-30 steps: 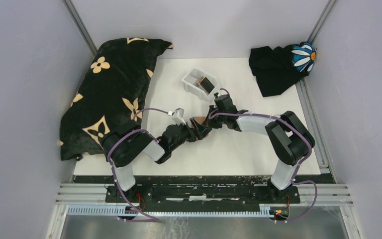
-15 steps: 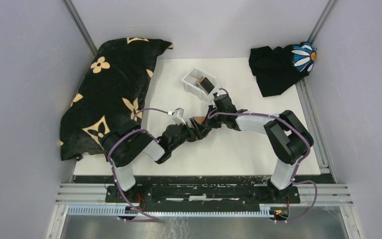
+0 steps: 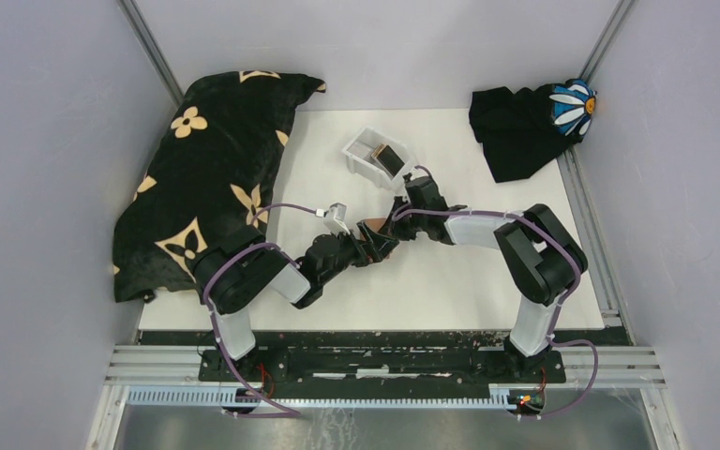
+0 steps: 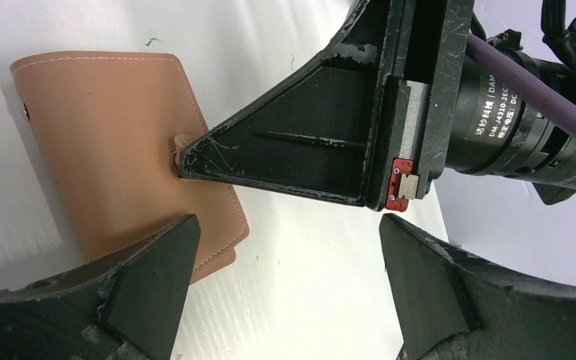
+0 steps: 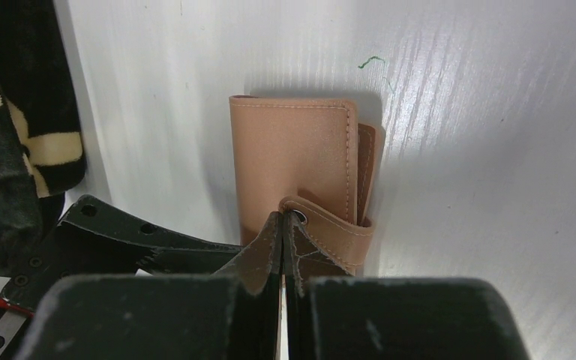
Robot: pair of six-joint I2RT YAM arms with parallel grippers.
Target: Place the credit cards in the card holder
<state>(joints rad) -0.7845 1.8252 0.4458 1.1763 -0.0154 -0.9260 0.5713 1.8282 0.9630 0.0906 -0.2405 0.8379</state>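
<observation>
The card holder (image 5: 292,150) is lying folded near the middle of the table (image 3: 450,281), with its snap strap (image 5: 326,225) standing slightly proud. The right gripper (image 5: 283,225) is pressing its closed fingertips against that strap; whether the strap is pinched cannot be told. The left gripper (image 4: 289,232) is hovering with jaws spread wide, one finger overlapping the holder's corner. A dark credit card (image 3: 389,157) is sitting in the white tray (image 3: 358,150), well apart. Opening appears to be in hand; every insertion is pending.
</observation>
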